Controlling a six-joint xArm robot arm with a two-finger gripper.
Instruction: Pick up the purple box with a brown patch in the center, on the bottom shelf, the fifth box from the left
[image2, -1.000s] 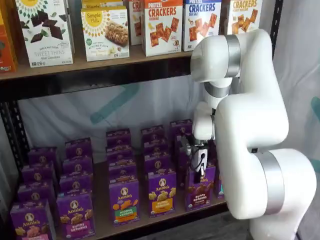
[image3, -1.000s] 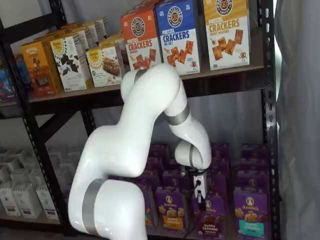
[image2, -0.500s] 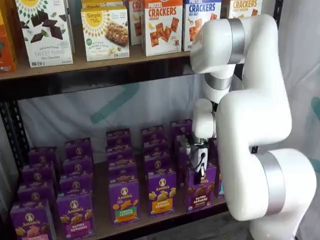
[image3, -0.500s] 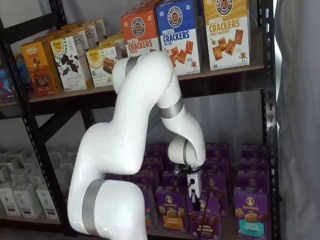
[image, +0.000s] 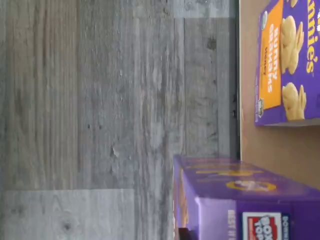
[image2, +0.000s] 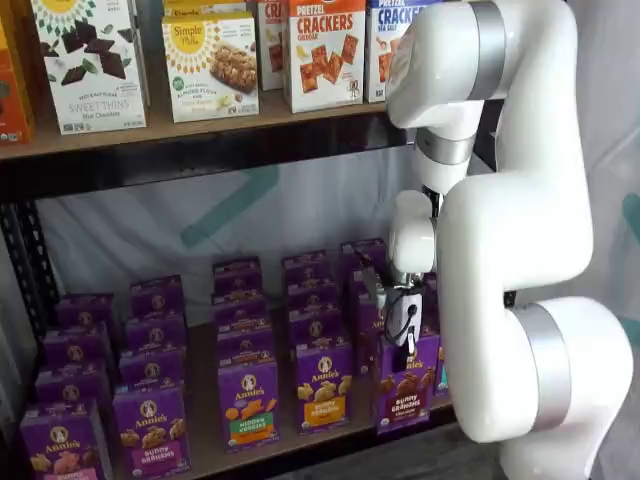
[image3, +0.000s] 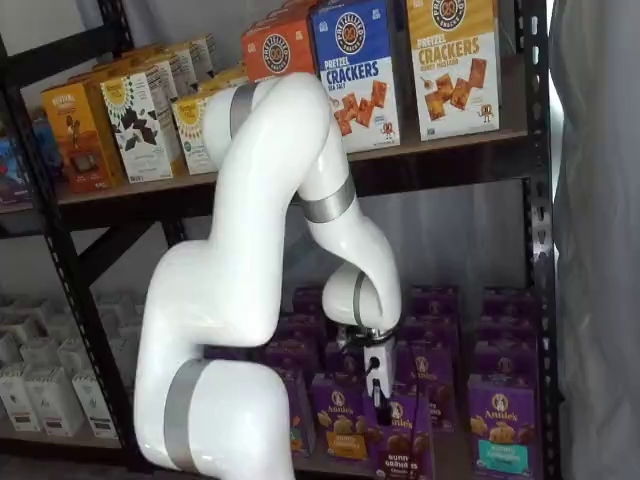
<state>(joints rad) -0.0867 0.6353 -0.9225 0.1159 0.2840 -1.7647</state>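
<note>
The purple box (image2: 405, 388) with dark brown bunny snacks and a brown band hangs tilted at the front edge of the bottom shelf (image2: 203, 442). It also shows in a shelf view (image3: 399, 442), pulled out in front of its row. My gripper (image2: 402, 350) comes down on its top and is shut on it; it shows in both shelf views (image3: 378, 394). In the wrist view the box's purple top (image: 240, 197) lies close under the camera, over the shelf's front edge (image: 239, 125).
An orange-band purple carton (image2: 323, 388) stands left of the held box, and a teal-patch carton (image3: 498, 438) to its right. More purple cartons fill the rows behind. Cracker boxes (image2: 325, 52) stand on the higher board. Grey plank floor (image: 115, 115) lies below.
The arm has drawn back from the shelf and its elbow has risen. The purple box has come forward out of its row with the gripper and now tilts.
</note>
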